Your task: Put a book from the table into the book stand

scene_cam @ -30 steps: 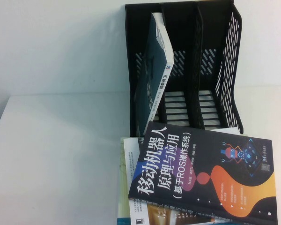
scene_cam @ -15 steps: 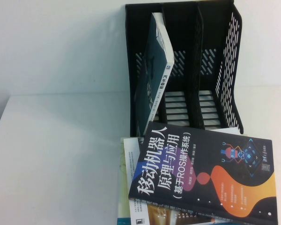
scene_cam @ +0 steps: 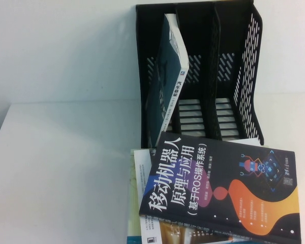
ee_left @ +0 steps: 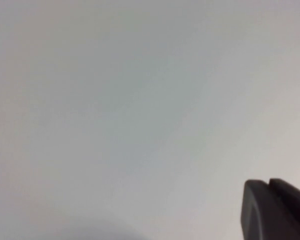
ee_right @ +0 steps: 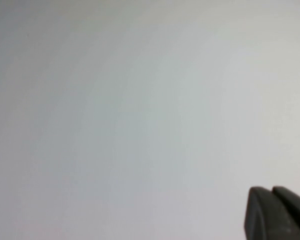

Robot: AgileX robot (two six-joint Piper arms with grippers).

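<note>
Black book (scene_cam: 221,190) lies flat just in front of the stand (scene_cam: 201,71), atop 2 others.
Left gripper (ee_left: 275,210) & right gripper (ee_right: 277,212) over bare table (scene_cam: 66,168), away from stand; both shut, empty.

The high camera looks down from the robot's side, the book stand (scene_cam: 198,71) at twelve o'clock and the book (scene_cam: 221,190) at five. Each wrist camera faces blank white surface close up, showing only a dark tip of the left gripper (ee_left: 275,210) or right gripper (ee_right: 277,212); no part of the scene is recognisably shared.

The black book (scene_cam: 221,190) lies flat (cover up) before the 3-compartment book stand (scene_cam: 244,76).
</note>
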